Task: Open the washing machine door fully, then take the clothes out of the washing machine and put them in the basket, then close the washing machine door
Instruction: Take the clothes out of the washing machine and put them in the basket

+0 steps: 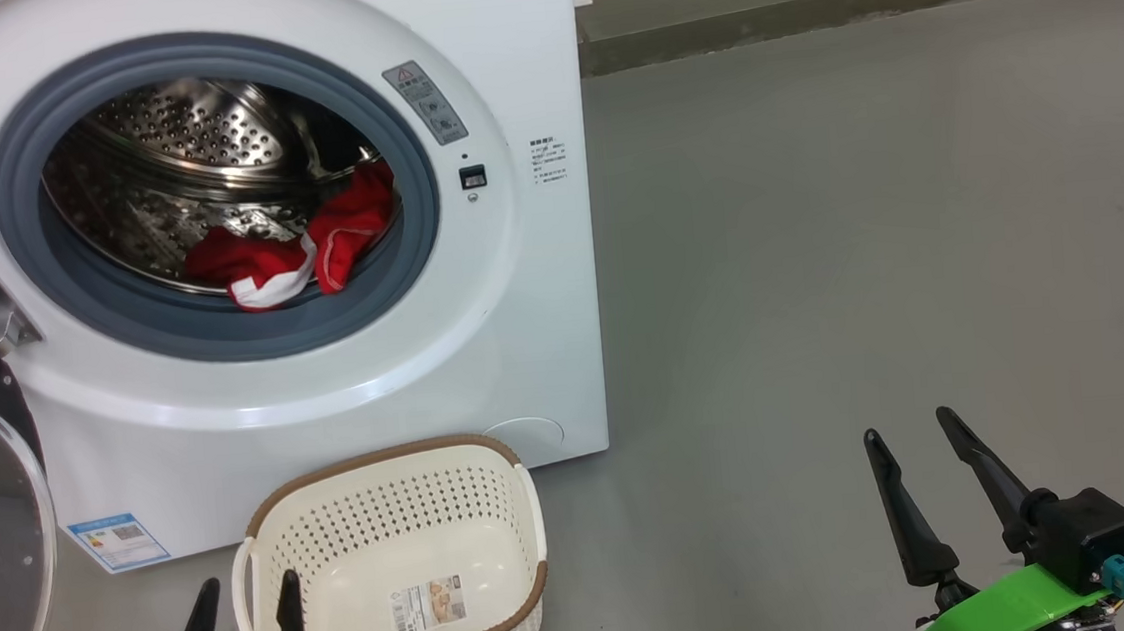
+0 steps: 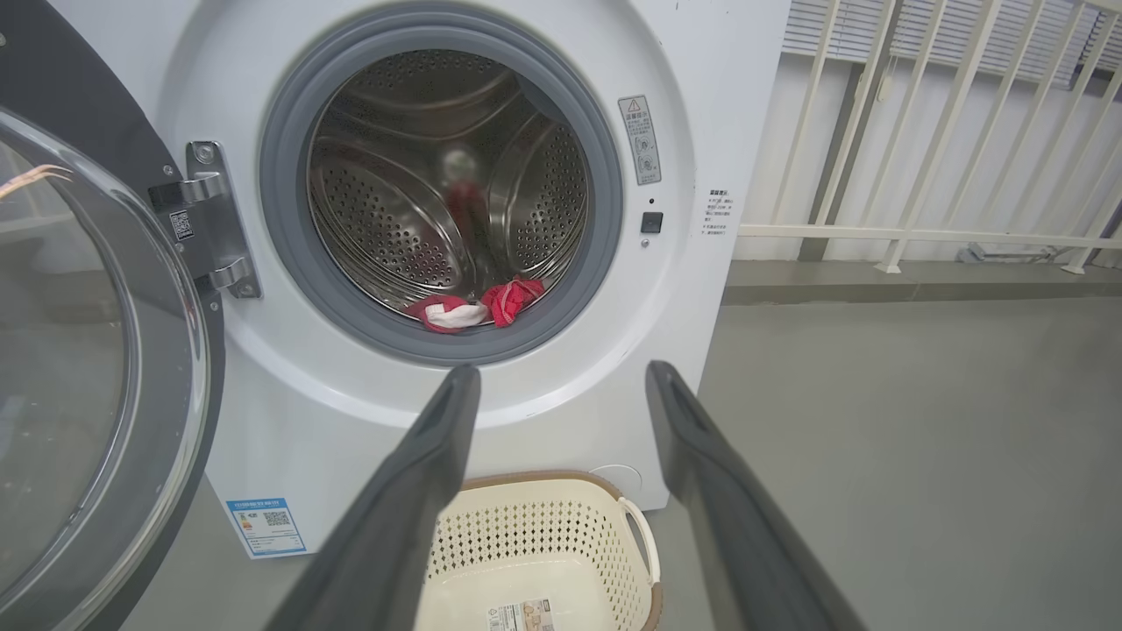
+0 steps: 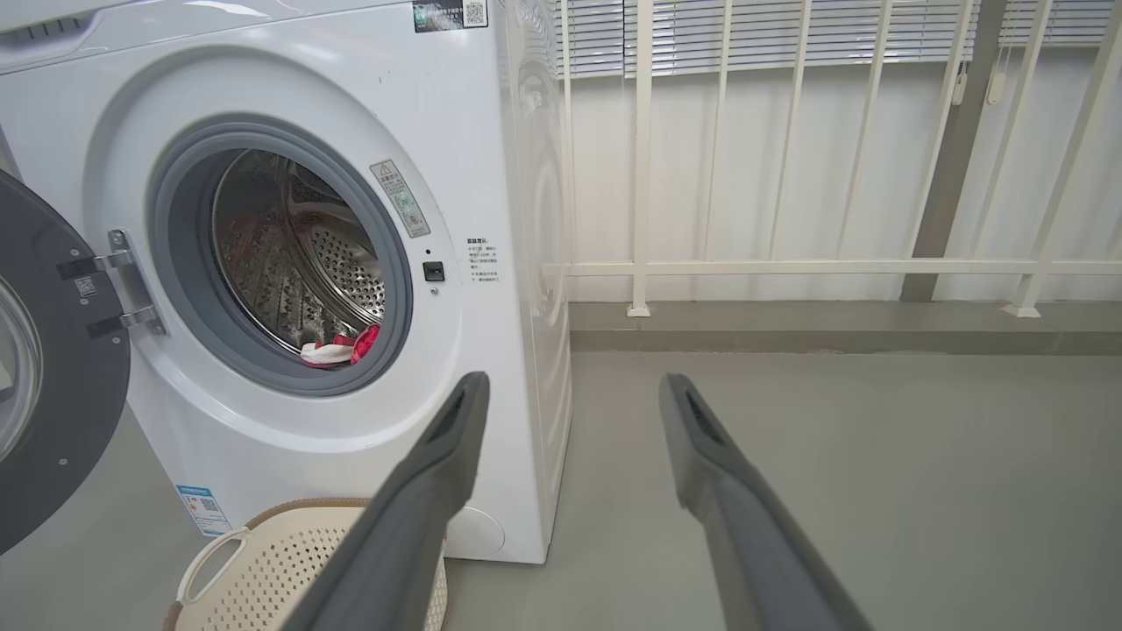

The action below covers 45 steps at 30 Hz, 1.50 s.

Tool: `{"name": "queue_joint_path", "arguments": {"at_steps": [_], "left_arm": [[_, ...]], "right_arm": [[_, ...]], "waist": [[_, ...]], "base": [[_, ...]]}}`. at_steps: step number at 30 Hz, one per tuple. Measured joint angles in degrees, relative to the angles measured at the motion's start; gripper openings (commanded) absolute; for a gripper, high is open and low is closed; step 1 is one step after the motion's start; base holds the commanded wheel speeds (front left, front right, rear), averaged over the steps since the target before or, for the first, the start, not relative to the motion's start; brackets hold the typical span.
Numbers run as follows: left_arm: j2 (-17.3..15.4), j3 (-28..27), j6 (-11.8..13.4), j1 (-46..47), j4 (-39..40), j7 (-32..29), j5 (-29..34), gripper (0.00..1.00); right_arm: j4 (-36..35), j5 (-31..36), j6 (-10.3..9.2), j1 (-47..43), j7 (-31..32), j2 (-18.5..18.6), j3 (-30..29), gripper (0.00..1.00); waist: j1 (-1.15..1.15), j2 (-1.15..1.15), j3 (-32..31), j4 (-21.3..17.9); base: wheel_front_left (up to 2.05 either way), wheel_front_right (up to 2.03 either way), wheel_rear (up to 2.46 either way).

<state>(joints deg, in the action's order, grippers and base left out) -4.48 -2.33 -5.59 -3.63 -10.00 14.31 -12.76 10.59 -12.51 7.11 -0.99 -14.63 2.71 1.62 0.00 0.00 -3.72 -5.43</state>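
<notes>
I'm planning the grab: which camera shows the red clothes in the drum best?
The head view: it looks down into the drum, so the clothes appear largest, red with white trim, at the front lip. The left wrist view shows them smaller, straight on; the right wrist view catches a small patch from the side.

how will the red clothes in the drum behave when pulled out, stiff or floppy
Probably floppy: the clothes lie crumpled in folds, so they should drape from a pinch. Likely light, being a small heap of thin-looking fabric. A trailing end might drag over the grey rubber ring.
</notes>
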Motion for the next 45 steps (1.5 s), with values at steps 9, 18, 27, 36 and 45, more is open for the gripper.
{"name": "queue_joint_path", "arguments": {"at_steps": [9, 18, 27, 36, 45], "left_arm": [[0.0, -0.1, 1.2, 0.0, -1.0, 0.0, 1.2, 1.00], [0.0, -0.4, 1.6, 0.0, -1.6, 0.0, 1.1, 1.00], [0.3, -0.7, 1.0, 0.0, -1.7, 0.0, -0.9, 1.00], [0.3, -1.0, 1.0, 0.0, -1.5, 0.0, -0.9, 1.00], [0.3, -1.4, 1.0, 0.0, -1.6, 0.0, -0.8, 1.00]], "right_arm": [[0.3, 0.2, 0.00, 0.0, 0.0, 0.0, 0.0, 1.00], [0.5, 0.2, 0.00, 0.0, 0.0, 0.0, 0.5, 1.00], [1.4, 0.1, 0.00, 0.0, 0.0, 0.0, 0.6, 1.00], [1.4, 0.0, 0.00, 0.0, 0.0, 0.0, 0.5, 1.00], [1.3, 0.0, 0.00, 0.0, 0.0, 0.0, 0.5, 1.00]], "waist": [[0.00, 0.00, 0.1, -0.1], [0.00, 0.00, 0.0, -0.4], [0.00, 0.00, 0.0, -0.6], [0.00, 0.00, 0.3, -0.6], [0.00, 0.00, 0.6, -0.5]], "base": [[0.38, -0.38, 0.00], [1.57, -1.57, 0.00], [1.69, -1.69, 0.00], [0.49, -0.49, 0.00], [0.00, 0.00, 0.00]]}}
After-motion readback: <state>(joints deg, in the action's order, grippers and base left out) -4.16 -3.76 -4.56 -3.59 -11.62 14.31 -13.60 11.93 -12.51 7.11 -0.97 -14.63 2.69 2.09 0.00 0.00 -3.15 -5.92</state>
